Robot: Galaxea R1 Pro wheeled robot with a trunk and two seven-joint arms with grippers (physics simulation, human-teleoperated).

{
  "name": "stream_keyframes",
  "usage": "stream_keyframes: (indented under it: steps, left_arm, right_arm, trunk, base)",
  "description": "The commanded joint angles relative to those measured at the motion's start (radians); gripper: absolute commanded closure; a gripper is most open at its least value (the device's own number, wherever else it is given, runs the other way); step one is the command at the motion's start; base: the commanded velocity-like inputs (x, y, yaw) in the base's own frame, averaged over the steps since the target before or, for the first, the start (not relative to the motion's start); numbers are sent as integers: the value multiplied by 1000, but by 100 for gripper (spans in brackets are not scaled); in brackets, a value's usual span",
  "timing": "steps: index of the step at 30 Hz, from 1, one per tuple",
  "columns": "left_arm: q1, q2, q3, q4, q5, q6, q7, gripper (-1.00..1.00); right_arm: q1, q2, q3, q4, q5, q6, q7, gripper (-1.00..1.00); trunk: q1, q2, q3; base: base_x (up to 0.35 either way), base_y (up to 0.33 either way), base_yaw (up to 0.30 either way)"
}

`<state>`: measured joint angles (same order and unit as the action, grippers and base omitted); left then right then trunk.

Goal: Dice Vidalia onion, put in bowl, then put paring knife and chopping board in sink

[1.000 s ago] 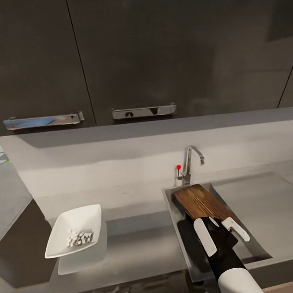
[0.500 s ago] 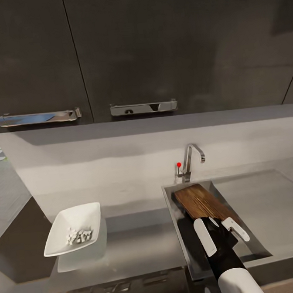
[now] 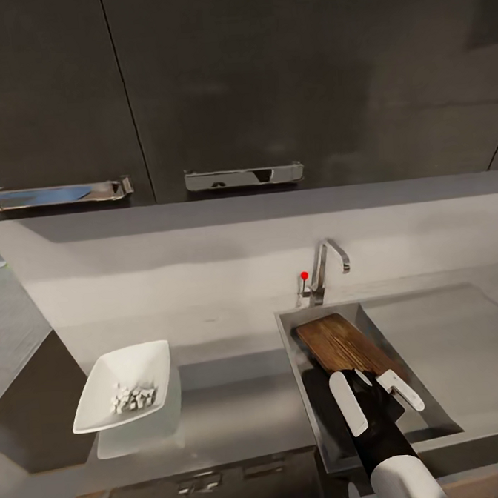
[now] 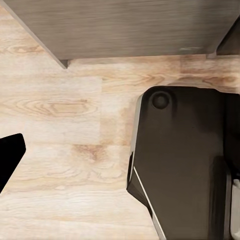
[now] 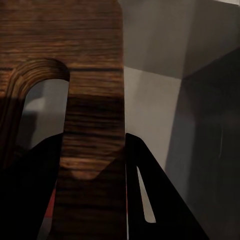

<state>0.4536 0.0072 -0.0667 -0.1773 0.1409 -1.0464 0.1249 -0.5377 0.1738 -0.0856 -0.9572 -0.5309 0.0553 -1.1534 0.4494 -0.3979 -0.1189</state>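
Since a second ago your head camera has tilted down slightly; nothing else has shifted. Your right gripper (image 3: pixel 376 392) holds the chopping board (image 3: pixel 345 344), jaws seemingly closed on its near end. The dark, grained board lies tilted in the sink (image 3: pixel 437 412), long axis toward the tap (image 3: pixel 326 267). On the bench (image 3: pixel 238 413), the bowl (image 3: pixel 126 385) holds diced onion (image 3: pixel 134 397).

White-sleeved right arm (image 3: pixel 403 483), black wrist, gripper (image 3: pixel 378 397) with white-padded fingers (image 3: pixel 349 402).

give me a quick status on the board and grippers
Right gripper over the sink, fingers astride the chopping board. Board lies tilted in the basin. Diced onion in bowl.
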Motion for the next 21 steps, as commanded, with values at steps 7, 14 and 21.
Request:
stream_keyframes:
  steps: [7, 14, 21]
  left_arm:
    - [0, 0, -8, -2, 6, -1, 4, -100]
    - [0, 0, -8, -2, 6, -1, 4, -100]
    - [0, 0, -7, 9, 6, -1, 4, -100]
  right_arm:
    - [-1, 1, -2, -2, 0, 6, -3, 100]
    - [-1, 1, -2, -2, 0, 6, -3, 100]
    - [-1, 1, 0, -2, 0, 6, -2, 100]
  trunk:
    - [1, -2, -13]
    - [1, -2, -24]
    - [1, -2, -35]
  base:
    - [34, -58, 0]
    - [45, -72, 0]
    - [2, -3, 0]
